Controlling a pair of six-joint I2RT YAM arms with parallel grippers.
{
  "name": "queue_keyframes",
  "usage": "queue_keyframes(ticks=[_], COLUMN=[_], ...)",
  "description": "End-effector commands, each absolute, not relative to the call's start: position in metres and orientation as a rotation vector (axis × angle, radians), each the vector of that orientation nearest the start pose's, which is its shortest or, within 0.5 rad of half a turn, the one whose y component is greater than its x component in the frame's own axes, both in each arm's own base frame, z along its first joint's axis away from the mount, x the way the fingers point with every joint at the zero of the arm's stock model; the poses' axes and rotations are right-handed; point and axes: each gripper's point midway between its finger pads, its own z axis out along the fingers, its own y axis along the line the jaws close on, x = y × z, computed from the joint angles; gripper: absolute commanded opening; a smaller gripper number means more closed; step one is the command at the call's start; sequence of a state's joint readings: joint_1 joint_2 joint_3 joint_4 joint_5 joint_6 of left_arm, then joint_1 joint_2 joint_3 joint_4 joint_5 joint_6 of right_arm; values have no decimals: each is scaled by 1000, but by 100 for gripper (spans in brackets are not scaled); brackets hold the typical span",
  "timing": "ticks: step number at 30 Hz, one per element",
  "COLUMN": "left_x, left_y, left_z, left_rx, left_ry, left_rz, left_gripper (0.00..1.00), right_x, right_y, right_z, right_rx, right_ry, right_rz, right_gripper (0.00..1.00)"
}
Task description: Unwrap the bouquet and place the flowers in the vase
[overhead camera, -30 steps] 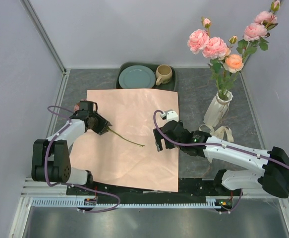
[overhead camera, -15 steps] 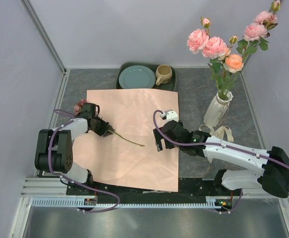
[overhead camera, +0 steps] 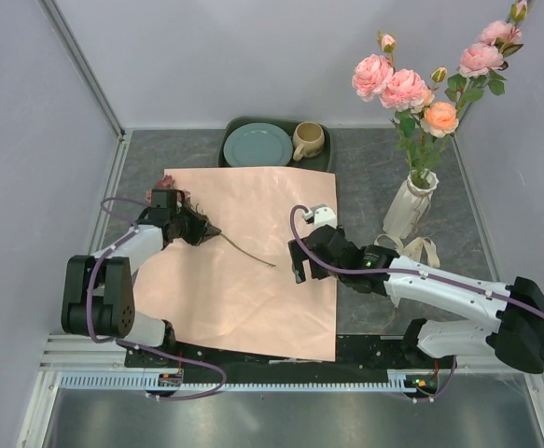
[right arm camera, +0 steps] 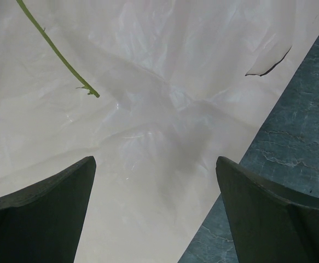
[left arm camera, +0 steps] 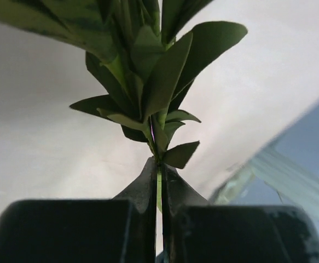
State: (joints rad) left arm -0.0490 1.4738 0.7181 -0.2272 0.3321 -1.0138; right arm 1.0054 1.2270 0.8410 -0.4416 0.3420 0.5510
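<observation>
The left gripper is pinched tight on the thin green stem of a single artificial rose. In the left wrist view its dark fingers press together on the stem just below a cluster of pointed leaves. The rose's dusky bloom shows just behind the gripper, at the left edge of the salmon-pink wrapping paper, which lies spread flat on the table. The bare stem runs rightward over the sheet and its tip ends near the right gripper.

That gripper hangs over the right part of the paper with its fingers spread wide and nothing between them. Its wrist view shows the stem's tip at upper left and the paper's edge against the grey marbled tabletop.

The cream ribbed vase stands well apart at the right rear, off the paper, holding pink and peach roses. A cream ribbon lies at its base. Behind the paper a dark tray bears a teal plate and a tan mug.
</observation>
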Motion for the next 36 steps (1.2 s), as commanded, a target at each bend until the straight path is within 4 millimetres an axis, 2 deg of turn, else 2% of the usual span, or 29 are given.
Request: queue_keyframes(ticks=[1,3,6,7,8,10,15,17,21,24,28,32,36], left_x=[342,339,317,310,302,275,219,206,181,170,157,148,142], left_y=[-160,-187,-220,-231,-238,-258,-289,-293,-301,-305,-309,-314,-316], left_z=[136,162,187,206,215,242,272,278,290,294,294,294,297], left_rx=[-598,-385,-142,-16,55,284,641,708,857,915,975,1037,1061], left_ry=[2252,2201,2152,2071,2034,1912,1762,1728,1645,1615,1599,1585,1559], left_rz=[-1166,-1257,-1423,-1504,-1556,-1684,-1766,-1767,-1739,-1738,-1728,-1691,-1665], left_gripper=[2,2,2,2,2,2,2,2,2,2,2,2,2], right_x=[214,216,216,216,215,213,205,202,195,194,185,179,181], right_y=[265,265,267,268,269,272,275,276,278,279,291,303,302], right_z=[166,174,194,205,210,228,271,282,317,330,336,336,331], right_rx=[-297,-276,-261,-254,-256,-255,-248,-251,-259,-265,-325,-365,-360], right_ry=[2224,2205,2159,2136,2125,2088,2001,1982,1918,1907,1918,1942,1958], right_rz=[473,492,541,572,592,639,769,804,895,918,989,1043,1024], right_gripper=[98,98,98,97,96,88,68,67,67,67,66,55,48])
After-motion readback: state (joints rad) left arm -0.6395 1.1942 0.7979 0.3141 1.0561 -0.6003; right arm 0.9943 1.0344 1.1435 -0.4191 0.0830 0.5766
